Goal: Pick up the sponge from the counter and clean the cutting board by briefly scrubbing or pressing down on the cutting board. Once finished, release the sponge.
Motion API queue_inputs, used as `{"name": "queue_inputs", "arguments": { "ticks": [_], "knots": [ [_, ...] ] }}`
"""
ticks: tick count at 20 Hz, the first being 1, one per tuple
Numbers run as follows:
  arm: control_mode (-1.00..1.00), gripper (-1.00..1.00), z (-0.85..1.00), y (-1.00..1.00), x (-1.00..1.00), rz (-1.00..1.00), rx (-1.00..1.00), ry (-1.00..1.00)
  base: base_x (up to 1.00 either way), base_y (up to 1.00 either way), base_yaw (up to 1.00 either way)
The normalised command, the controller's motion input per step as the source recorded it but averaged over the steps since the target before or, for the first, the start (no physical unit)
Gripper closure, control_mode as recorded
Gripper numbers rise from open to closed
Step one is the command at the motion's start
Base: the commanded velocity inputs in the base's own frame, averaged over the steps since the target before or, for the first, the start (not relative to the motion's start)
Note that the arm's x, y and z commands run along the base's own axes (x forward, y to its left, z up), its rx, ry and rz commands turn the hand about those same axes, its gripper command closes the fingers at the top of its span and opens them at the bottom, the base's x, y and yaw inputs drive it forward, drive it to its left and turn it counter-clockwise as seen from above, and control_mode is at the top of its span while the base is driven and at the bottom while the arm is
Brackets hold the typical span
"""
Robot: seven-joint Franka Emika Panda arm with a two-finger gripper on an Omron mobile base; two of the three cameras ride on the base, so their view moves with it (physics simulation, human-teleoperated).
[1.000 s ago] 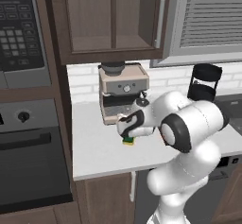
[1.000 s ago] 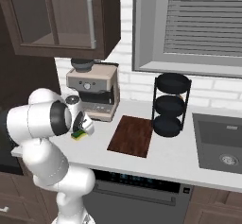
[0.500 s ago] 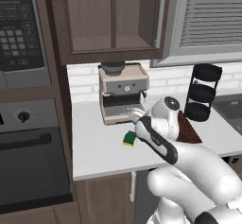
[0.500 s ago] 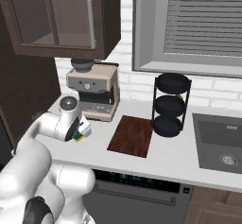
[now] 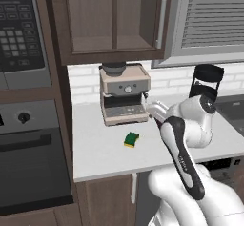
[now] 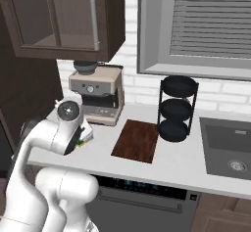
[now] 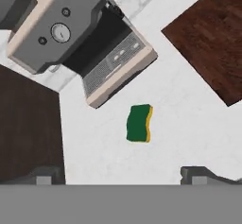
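The green-topped, yellow-based sponge (image 5: 131, 139) lies flat on the light counter (image 5: 95, 158), just in front of the coffee machine. In the hand view the sponge (image 7: 138, 123) sits above the gripper (image 7: 125, 176), whose two fingertips (image 7: 47, 176) stand wide apart and hold nothing; the gripper is open and hovers above the counter. The dark reddish-brown cutting board (image 6: 137, 140) lies to the sponge's right and appears at the hand view's upper right as the cutting board (image 7: 212, 38). From the right base view the sponge (image 6: 88, 137) peeks out behind my arm.
A beige coffee machine (image 5: 124, 96) stands at the back against the wall. A black three-tier rack (image 6: 177, 108) is right of the board, then a sink (image 6: 230, 150). A tall oven column (image 5: 28, 125) borders the counter's left end. Wall cabinets hang overhead.
The hand has lifted away from the sponge and drawn back to the right as the arm changed posture. The sponge lies where it was.
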Motion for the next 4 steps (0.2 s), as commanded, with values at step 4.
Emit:
{"name": "queue_inputs", "arguments": {
  "ticks": [4],
  "knots": [
    [-1.00, -1.00, 1.00, -0.39, -0.55, 0.06, 0.19, -0.07, 0.00, 0.00, 0.00]
  ]
}}
